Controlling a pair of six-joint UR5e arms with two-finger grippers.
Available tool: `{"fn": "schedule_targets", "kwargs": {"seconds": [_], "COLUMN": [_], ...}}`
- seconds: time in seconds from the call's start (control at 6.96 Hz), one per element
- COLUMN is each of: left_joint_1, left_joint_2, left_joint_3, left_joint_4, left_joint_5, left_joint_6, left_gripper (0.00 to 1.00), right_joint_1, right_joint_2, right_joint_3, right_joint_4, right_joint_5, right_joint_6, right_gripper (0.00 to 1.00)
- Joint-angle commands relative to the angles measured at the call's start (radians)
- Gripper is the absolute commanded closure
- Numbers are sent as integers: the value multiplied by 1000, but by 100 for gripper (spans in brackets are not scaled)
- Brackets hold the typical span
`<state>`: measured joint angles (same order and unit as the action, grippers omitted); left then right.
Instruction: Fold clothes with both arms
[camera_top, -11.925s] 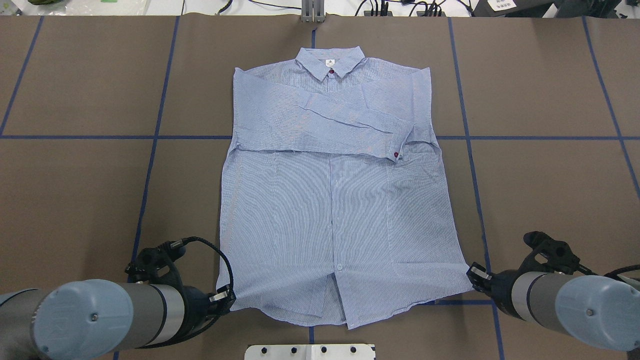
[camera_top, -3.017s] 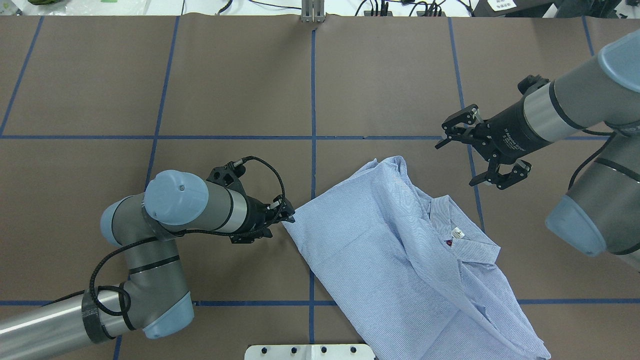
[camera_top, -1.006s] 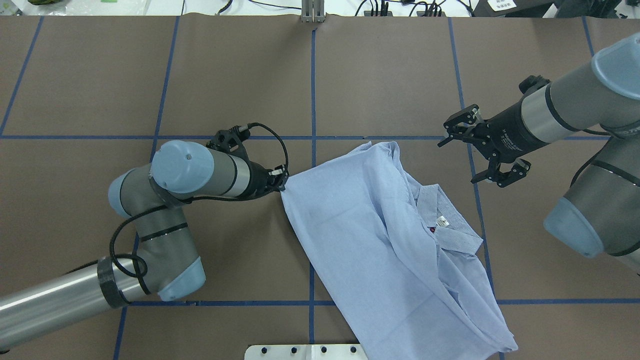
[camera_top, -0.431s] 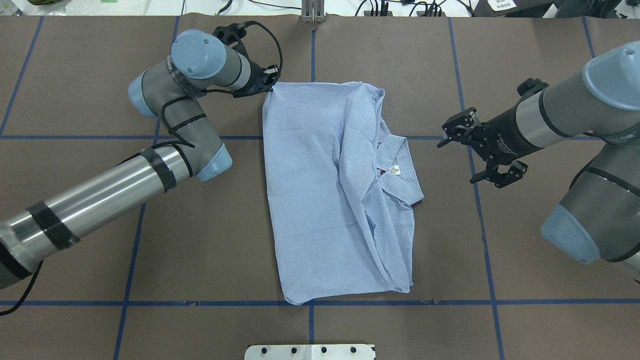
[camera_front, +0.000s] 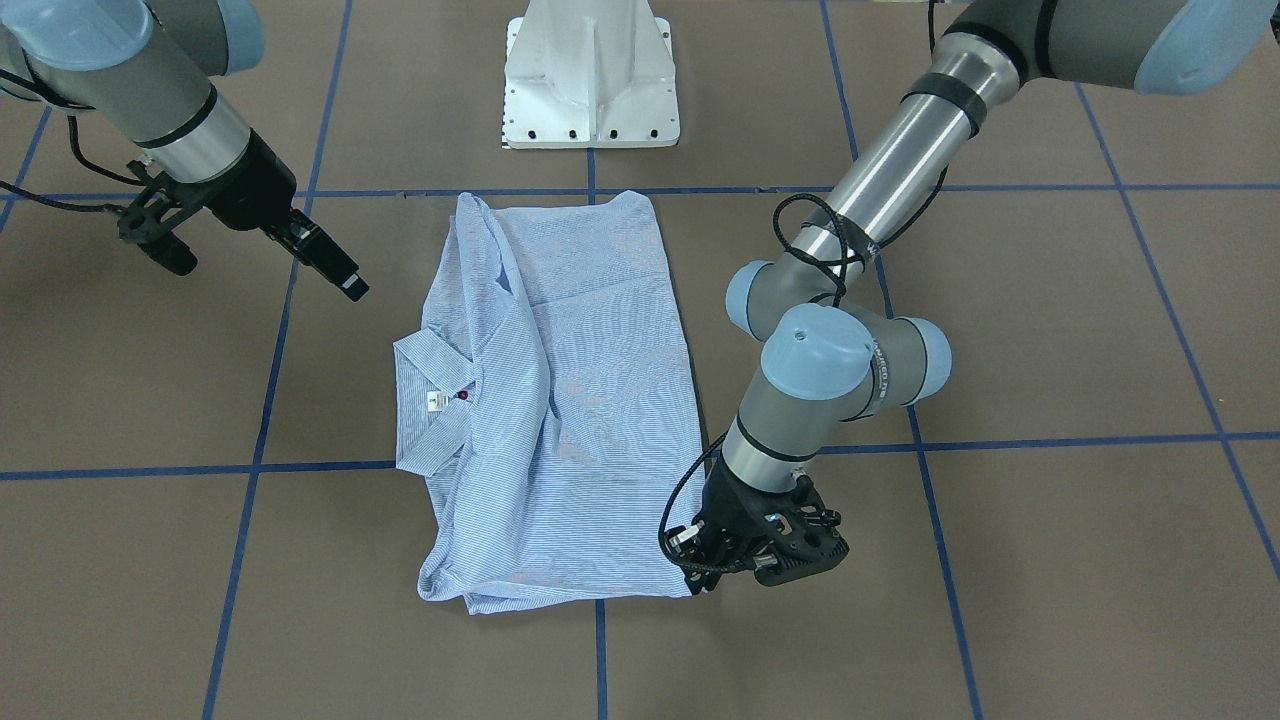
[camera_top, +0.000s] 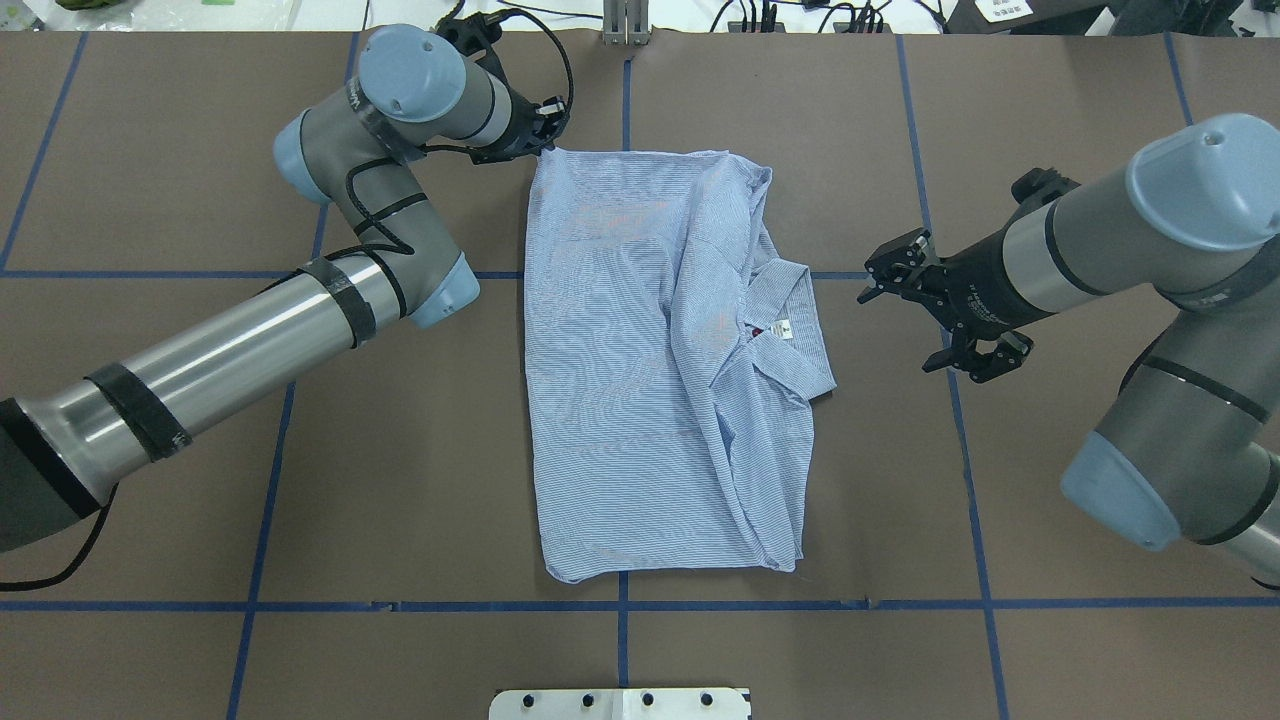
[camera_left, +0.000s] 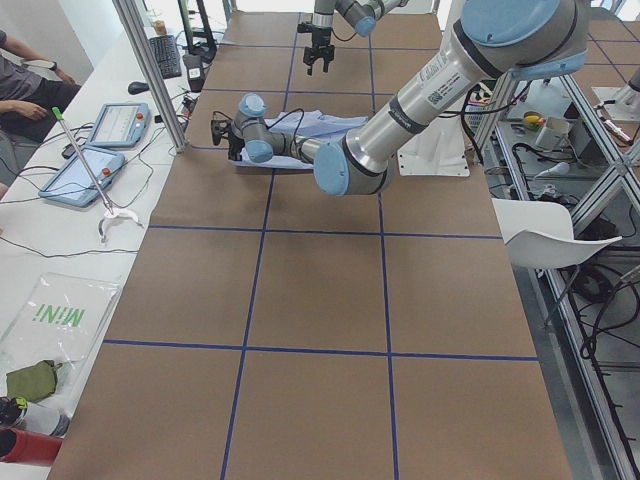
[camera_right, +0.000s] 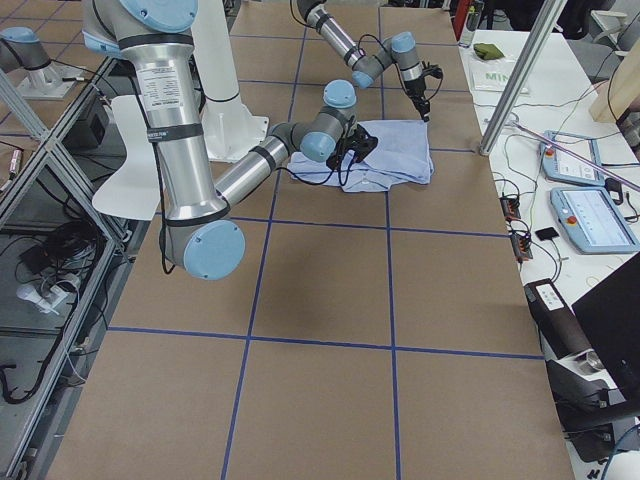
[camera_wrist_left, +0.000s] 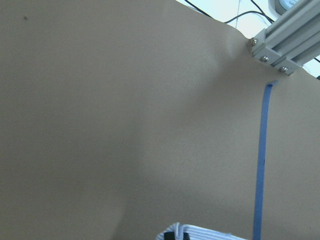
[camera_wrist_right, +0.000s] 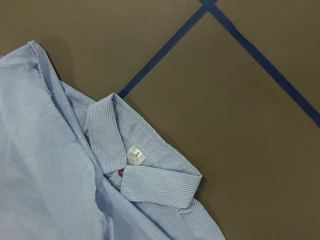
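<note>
Shirt (camera_top: 630, 400): lies flat in the middle of the table (camera_top: 750, 100), folded into a long strip, with the collar (camera_top: 795, 340) poking out on the robot's right.
Left gripper (camera_top: 549, 141): seems to pinch the strip's far corner, low at the table.
Right gripper (camera_top: 900, 330): fingers spread, hovering beside the collar, holding nothing.
Doing it well: set the corner down taut and square before letting go, then straighten the rumpled collar edge.

Light blue striped shirt (camera_top: 640, 380) lies flat on the bench (camera_top: 420, 480), folded into a long rectangle, rumpled along its right edge. Collar (camera_top: 795, 345) and white neck label (camera_top: 786, 327) poke out there. Left tool (camera_top: 548, 138) pinches the shirt's far left corner; right tool (camera_top: 893, 332) hangs spread wide just beyond the collar.
</note>
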<state>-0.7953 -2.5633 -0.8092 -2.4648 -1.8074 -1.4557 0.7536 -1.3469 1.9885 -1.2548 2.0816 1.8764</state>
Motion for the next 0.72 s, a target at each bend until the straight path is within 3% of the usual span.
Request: {"fn": "schedule_targets", "kwargs": {"seconds": [0.0,0.14,0.29,0.43,0.57], "left_joint_1": [-37,-79,-102,-119,-120], "left_joint_2": [76,218,312,354,368], "left_joint_3": [-165,-353,-467,-523,-536], "left_joint_4": [41,75,75,76,76], "left_joint_5": [-83,-187,-235,-245,-245], "left_joint_6": [9,12,14,15,15], "left_gripper": [25,25,25,25,25], "right_joint_1": [-132,-219,-294,-360,-413], "right_joint_2": [30,52,114,186,222], "right_joint_3": [7,7,4,-3,-11], "right_joint_4": [-6,-47,-134,-263,-338], "right_joint_5": [-160,-249,-331,-404,-482], "right_joint_6": [1,1,0,-26,-180], "right_gripper": [0,0,0,0,0]}}
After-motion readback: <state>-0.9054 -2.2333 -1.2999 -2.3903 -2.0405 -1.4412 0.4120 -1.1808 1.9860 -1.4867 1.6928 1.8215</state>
